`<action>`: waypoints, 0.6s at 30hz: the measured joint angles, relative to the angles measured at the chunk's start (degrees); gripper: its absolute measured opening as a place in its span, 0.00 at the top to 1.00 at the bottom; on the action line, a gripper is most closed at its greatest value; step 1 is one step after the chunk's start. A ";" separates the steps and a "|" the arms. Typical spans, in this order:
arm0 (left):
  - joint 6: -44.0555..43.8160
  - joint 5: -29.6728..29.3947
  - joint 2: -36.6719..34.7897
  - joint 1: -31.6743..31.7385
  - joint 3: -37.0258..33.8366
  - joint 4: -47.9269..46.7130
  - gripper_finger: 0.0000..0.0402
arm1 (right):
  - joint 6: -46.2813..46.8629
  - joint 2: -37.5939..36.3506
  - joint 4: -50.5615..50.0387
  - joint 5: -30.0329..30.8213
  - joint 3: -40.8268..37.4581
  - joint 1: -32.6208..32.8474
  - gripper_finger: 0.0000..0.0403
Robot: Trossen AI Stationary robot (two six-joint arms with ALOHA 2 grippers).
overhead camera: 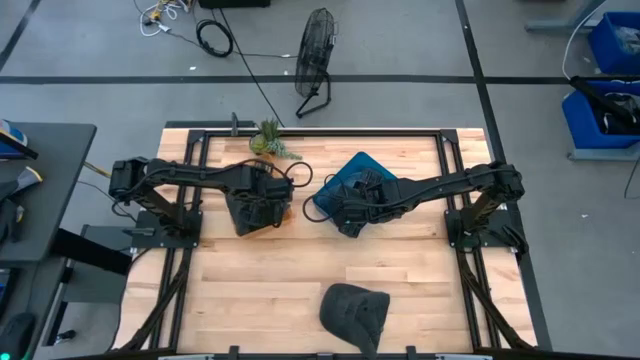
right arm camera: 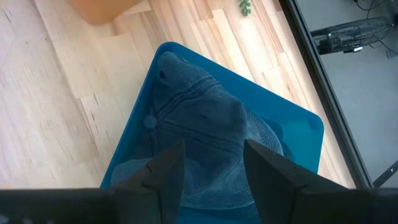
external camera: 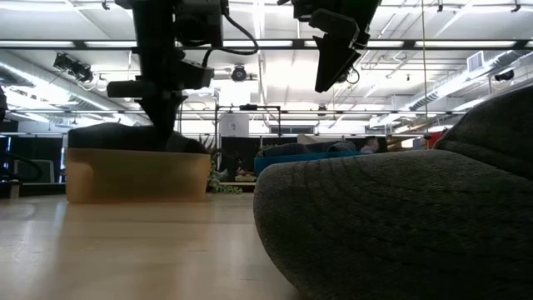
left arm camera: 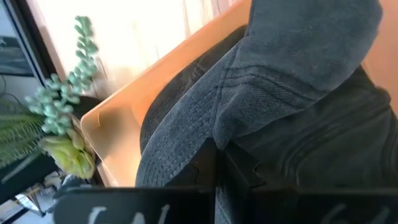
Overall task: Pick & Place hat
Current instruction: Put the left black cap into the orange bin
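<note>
Table: pale wood, seen from above, with one dark arm reaching in from each side.
Left gripper: down in a tan bin on the left half of the table, fingers closed together on the fabric of a dark hat. In the left wrist view the cloth bunches just where the fingers meet, and part of the hat lies against the bin wall.
Right gripper: hovering over a blue bin near the table's middle, fingers apart and holding nothing. A blue hat lies in that bin directly below.
Third hat: grey, loose on the table near the front edge, well apart from both bins. It fills the right of the low view.
Plant: small green one just behind the tan bin.
Fan: on the floor beyond the table.
Step, as judged: the left arm is at the tan bin with its hat; the grey one is not yet picked.
Risk one: the left grip looks like a pinch on a fold only, so the cloth could slip out on a lift.
Risk two: the hat could drag on the bin wall and tip or shift the light bin.
Risk three: the arms are near each other at the middle, so a crossing move could make them collide.
</note>
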 joint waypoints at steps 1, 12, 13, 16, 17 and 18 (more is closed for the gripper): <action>-0.03 0.03 0.00 0.00 0.00 -0.81 0.97 | 0.00 0.00 0.00 0.00 0.00 -0.02 0.58; 0.81 0.15 0.00 -0.08 0.00 -8.98 0.97 | 0.02 0.00 0.02 -0.02 0.00 -0.02 0.58; 1.58 0.15 0.00 -0.07 0.00 -8.88 0.97 | 0.02 0.00 0.04 -0.02 0.00 -0.01 0.58; 4.79 0.16 0.00 -0.07 0.00 -6.63 0.97 | 0.02 0.00 0.09 -0.02 0.00 -0.01 0.58; 6.30 0.33 0.00 -0.07 0.00 -5.19 0.97 | 0.01 0.00 0.09 -0.02 0.00 -0.01 0.58; 7.75 0.74 0.00 -0.07 0.00 -3.40 0.98 | 0.02 0.00 0.10 -0.02 0.00 -0.01 0.58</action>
